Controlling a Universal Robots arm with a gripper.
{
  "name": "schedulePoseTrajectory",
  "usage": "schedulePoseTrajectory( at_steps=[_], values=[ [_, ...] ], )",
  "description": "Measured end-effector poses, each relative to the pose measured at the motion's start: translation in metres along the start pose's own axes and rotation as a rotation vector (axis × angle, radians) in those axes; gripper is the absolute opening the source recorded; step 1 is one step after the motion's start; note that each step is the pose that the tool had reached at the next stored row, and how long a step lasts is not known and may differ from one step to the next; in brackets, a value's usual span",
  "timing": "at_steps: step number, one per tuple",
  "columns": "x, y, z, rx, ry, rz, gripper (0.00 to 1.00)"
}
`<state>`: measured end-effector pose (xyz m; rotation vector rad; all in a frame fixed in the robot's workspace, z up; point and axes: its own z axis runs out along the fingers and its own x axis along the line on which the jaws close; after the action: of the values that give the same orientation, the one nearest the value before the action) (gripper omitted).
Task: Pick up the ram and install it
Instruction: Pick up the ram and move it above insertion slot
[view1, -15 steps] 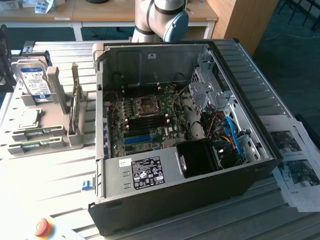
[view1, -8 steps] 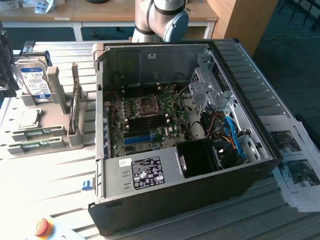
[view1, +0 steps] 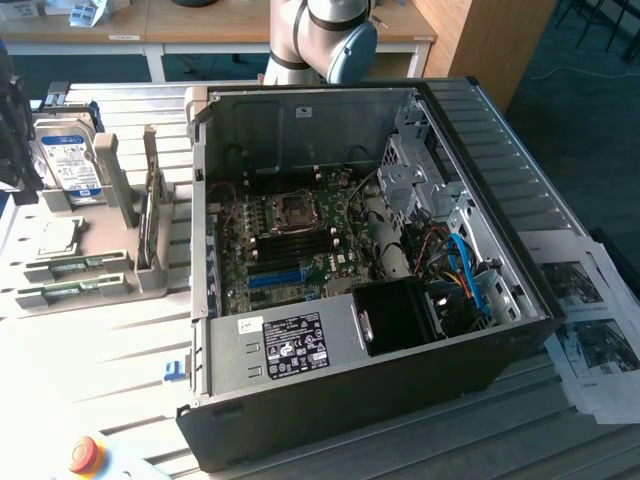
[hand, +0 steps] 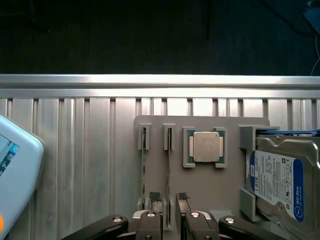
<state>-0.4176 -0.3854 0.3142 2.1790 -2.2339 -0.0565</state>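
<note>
Straddling the ram (hand: 169, 165), the tool (hand: 169, 197) stands apart; the ram seems light, stiff, fragile: pinch its flat faces.

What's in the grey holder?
The ram stands edge-on between the open fingers, with a second stick beside it, a processor and a hard drive. The sticks' faces and whatever lies under the drive are hidden.

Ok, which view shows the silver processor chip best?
The wrist view: the processor chip lies face-on, square and unobstructed, in its grey holder. The exterior view shows the processor chip slanted, near the exterior view's left edge.
</note>
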Motion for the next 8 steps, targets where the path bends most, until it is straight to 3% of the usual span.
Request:
schedulePoseTrajectory(
  at_steps=[8],
  values=[
    [0.001, -0.0006, 0.0144, 0.0000, -0.0003, 0.000, 0.25]
  ],
)
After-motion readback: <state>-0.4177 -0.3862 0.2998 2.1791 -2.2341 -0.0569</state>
